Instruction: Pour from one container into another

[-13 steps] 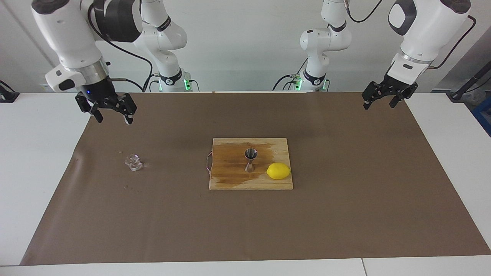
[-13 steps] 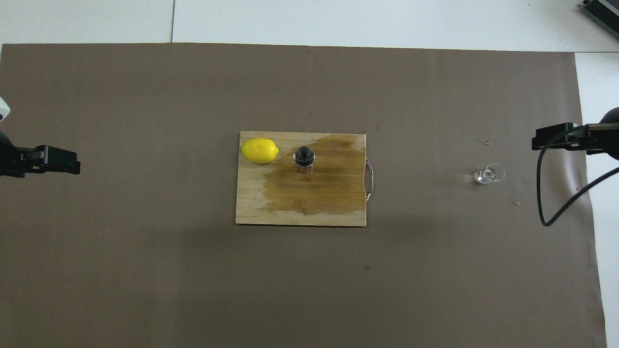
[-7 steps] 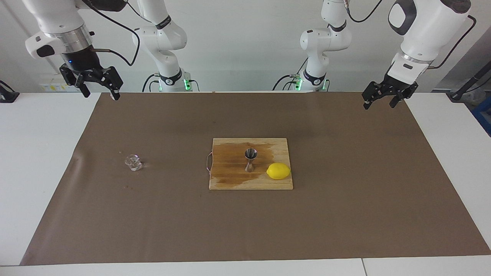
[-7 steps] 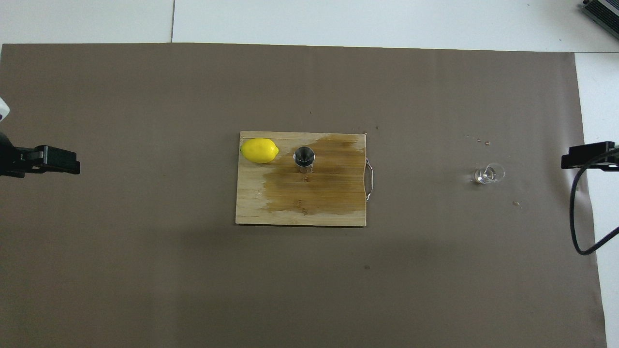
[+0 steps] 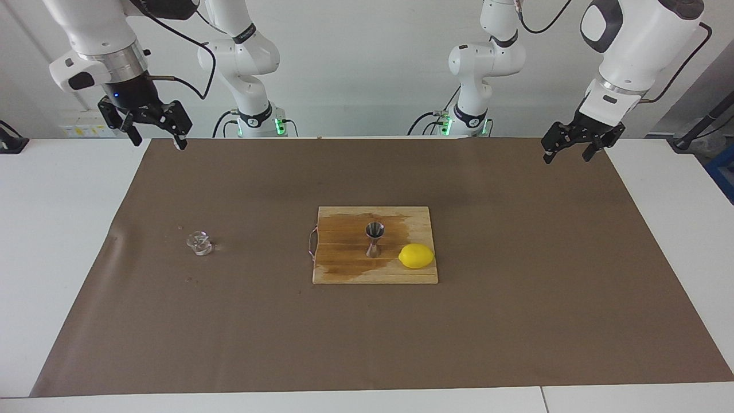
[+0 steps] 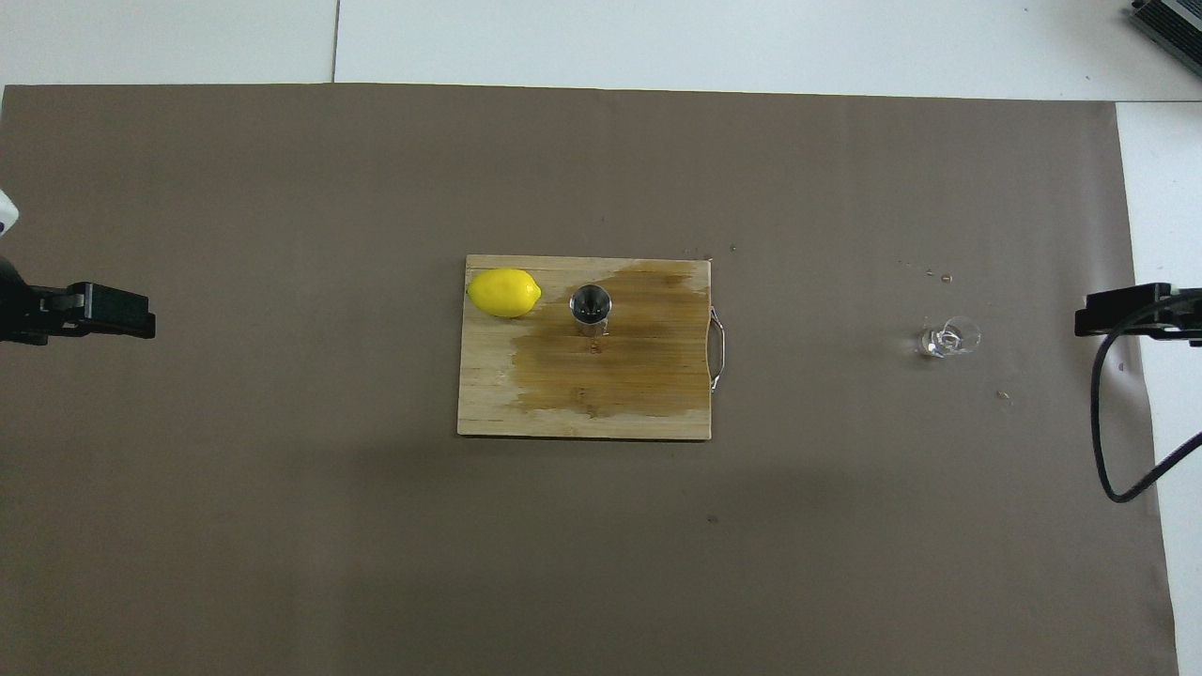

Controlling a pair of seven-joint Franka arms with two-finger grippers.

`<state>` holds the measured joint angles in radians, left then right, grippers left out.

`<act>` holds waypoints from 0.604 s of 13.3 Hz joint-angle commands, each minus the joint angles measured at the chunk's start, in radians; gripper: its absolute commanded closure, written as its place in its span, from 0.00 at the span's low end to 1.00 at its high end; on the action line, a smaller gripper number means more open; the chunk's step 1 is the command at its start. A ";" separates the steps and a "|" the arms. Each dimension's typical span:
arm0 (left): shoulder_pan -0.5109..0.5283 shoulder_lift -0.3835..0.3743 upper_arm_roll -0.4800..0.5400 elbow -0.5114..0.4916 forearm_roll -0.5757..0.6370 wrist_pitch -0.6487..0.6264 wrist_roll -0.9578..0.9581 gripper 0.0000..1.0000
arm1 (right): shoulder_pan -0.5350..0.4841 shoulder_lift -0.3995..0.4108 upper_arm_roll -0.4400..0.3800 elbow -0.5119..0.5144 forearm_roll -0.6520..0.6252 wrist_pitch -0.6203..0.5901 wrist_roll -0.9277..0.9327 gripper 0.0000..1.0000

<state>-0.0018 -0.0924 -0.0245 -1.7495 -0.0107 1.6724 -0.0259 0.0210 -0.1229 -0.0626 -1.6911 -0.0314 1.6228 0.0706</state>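
The clear glass cup (image 5: 199, 242) (image 6: 948, 337) sits on the brown mat toward the right arm's end of the table. The metal jigger (image 5: 374, 239) (image 6: 591, 308) stands upright on a wooden cutting board (image 5: 344, 272) (image 6: 582, 418) at mid-table. My right gripper (image 5: 159, 141) (image 6: 1103, 314) hangs open and empty, high over the mat's edge at its own end, well apart from the cup. At the other end my left gripper (image 5: 566, 157) (image 6: 122, 314) waits open and empty above the middle of the mat's edge.
A yellow lemon (image 5: 416, 256) (image 6: 504, 292) lies on the board beside the jigger, toward the left arm's end. A dark wet stain covers much of the board. Small droplets and specks dot the mat near the cup.
My right gripper has risen and drawn back from over the mat near the cup to its own end of the table. The left arm, cup and jigger have not moved.
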 commanded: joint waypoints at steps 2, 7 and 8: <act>0.003 -0.027 -0.002 -0.031 0.003 0.018 -0.008 0.00 | 0.005 -0.006 0.006 -0.005 -0.027 -0.023 0.003 0.00; 0.003 -0.027 -0.002 -0.030 0.003 0.018 -0.008 0.00 | 0.019 0.022 0.030 0.053 -0.044 -0.101 -0.038 0.00; 0.003 -0.027 -0.002 -0.030 0.003 0.020 -0.008 0.00 | 0.019 0.022 0.032 0.053 -0.036 -0.097 -0.038 0.00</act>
<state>-0.0018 -0.0933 -0.0245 -1.7495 -0.0107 1.6724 -0.0259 0.0404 -0.1207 -0.0338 -1.6688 -0.0467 1.5482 0.0615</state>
